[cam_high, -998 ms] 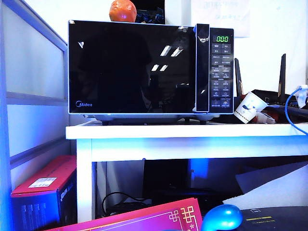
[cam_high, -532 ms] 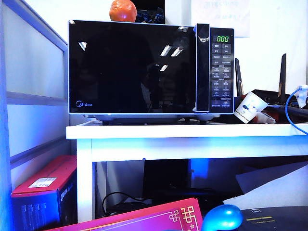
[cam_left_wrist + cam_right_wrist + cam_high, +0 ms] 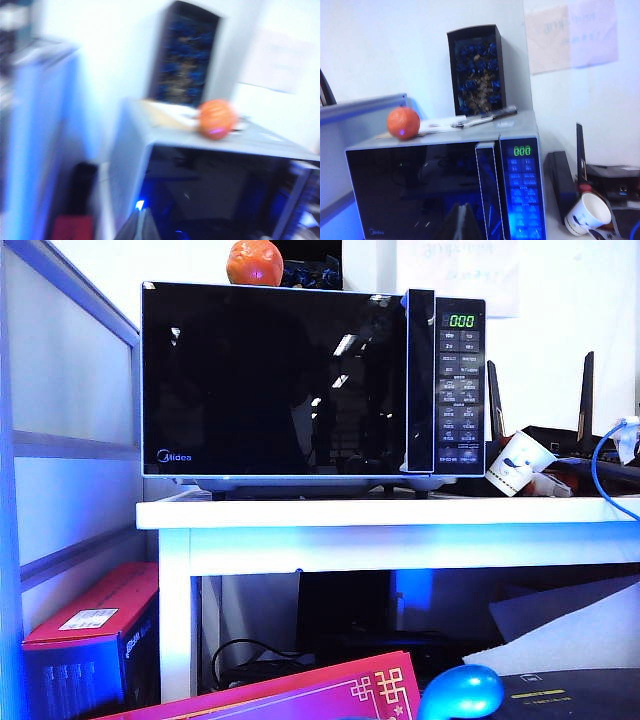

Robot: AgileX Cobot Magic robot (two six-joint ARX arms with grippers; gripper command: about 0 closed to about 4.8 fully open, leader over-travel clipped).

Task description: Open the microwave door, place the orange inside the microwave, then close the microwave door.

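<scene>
Left gripper (image 3: pixel 141 226): fingers pressed together, nothing held, tips just in frame in a blurred wrist view, in front of the microwave (image 3: pixel 210 185). Right gripper (image 3: pixel 462 221): jaws likewise closed and empty, facing the microwave door (image 3: pixel 420 190). Neither arm shows in the exterior view.

Orange (image 3: pixel 254 262) sits on top of the microwave casing, toward its left end. Door shut; display (image 3: pixel 461 321) reads 000 in green.

Microwave stands on a white table (image 3: pixel 390 514) against a white wall. Tipped paper cup (image 3: pixel 518 464) and blue cable (image 3: pixel 603 475) beside it. Red box (image 3: pixel 95 625) on the floor below.
</scene>
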